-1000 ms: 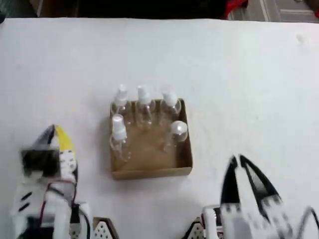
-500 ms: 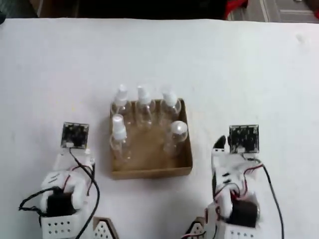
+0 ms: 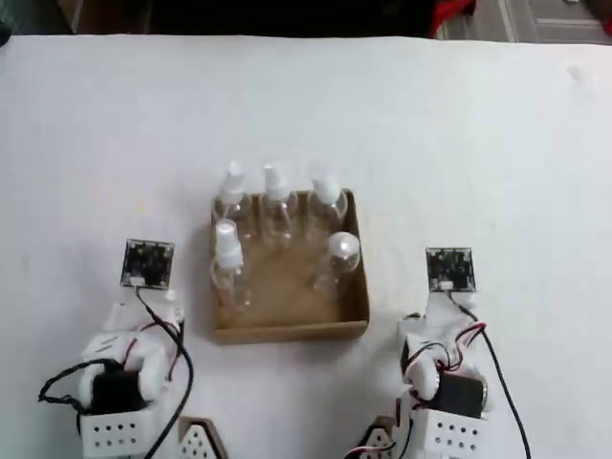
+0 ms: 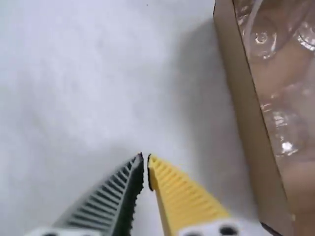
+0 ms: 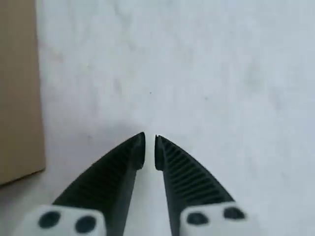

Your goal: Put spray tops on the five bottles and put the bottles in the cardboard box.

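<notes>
Both arms have been folding back toward their bases over the last second, and since half a second ago the right arm (image 3: 445, 392) has drawn in a little further, its wrist camera board (image 3: 449, 270) sliding slightly toward the cardboard box (image 3: 287, 332), while the left arm (image 3: 124, 382) has barely shifted.

I am now seeing the two arms sitting tucked at the near edge of the white tabletop (image 3: 478, 143), one on each side of the box and apart from it. The left jaws are pointing down at bare tabletop just beside the box wall (image 4: 246, 113); the grey finger (image 4: 108, 196) and the yellow finger (image 4: 182, 196) are lying together, with only a thin slit between the tips and nothing between them. The right jaws are hanging over bare tabletop too, with the box side (image 5: 19, 98) off to one edge; the two black fingers (image 5: 113, 172) are meeting almost tip to tip, gripping nothing.

All five bottles are standing inside the box, four upright and wearing white tops, the near right one showing only a rounded clear end. Three are lining the far wall: one (image 3: 232, 206), one (image 3: 277, 206) and one (image 3: 325, 203). Two are standing nearer to me, one (image 3: 228, 263) by the left wall and one (image 3: 337, 260) by the right wall, with bare cardboard floor showing between them.
</notes>
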### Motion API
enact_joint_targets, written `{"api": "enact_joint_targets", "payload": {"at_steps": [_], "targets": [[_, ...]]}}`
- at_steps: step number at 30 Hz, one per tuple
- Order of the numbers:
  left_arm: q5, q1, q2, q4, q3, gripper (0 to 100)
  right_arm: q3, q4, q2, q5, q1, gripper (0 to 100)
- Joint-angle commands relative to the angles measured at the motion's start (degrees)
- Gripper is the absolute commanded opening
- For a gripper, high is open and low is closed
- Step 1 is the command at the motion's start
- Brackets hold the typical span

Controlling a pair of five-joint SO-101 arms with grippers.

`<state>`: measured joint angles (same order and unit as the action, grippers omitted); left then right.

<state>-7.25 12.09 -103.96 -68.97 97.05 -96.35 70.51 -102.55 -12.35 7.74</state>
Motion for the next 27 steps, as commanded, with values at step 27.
{"api": "enact_joint_targets", "payload": {"at_steps": [27], "targets": [[0.6, -0.3, -0.7, -4.9, -0.2, 2, -0.4, 2.2, -0.6, -0.3, 2.2, 1.6]]}}
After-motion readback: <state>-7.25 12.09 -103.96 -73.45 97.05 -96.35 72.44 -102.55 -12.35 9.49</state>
